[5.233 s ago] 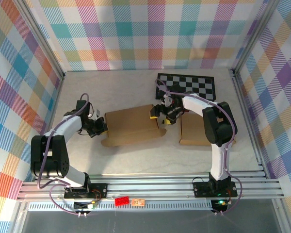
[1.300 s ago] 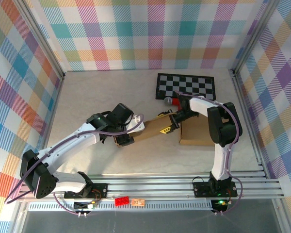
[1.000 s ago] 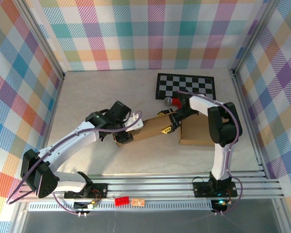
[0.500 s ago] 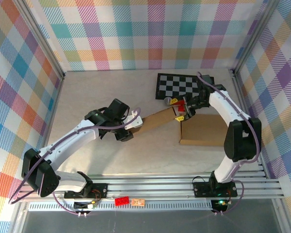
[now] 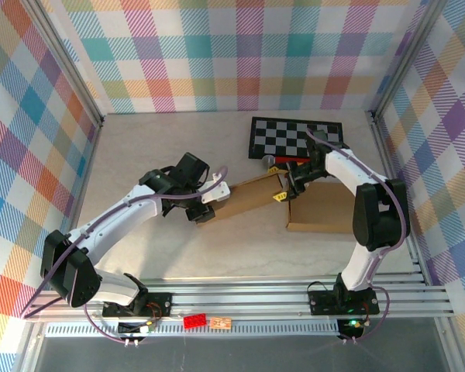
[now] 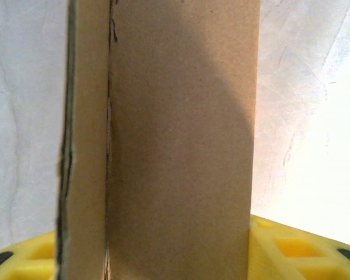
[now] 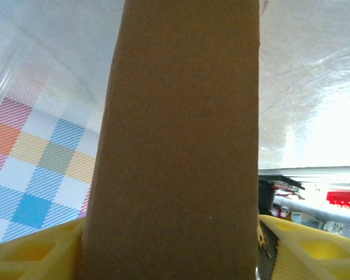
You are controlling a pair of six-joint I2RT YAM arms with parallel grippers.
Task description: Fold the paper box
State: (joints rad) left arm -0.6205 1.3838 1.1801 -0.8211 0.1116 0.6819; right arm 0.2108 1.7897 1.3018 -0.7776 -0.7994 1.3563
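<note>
Table (image 5: 139, 147) centre: paper box (image 5: 244, 198), partly folded, held tilted between both arms, probably so a panel can swing on its crease. Spare cardboard sheet (image 5: 329, 209) just beside its right end could snag; checkerboard mat (image 5: 298, 137) behind. Left gripper (image 5: 205, 205) pinches the left end, right gripper (image 5: 285, 188) the right.

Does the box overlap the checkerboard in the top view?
No, the box sits apart from the checkerboard, on its near side.
</note>
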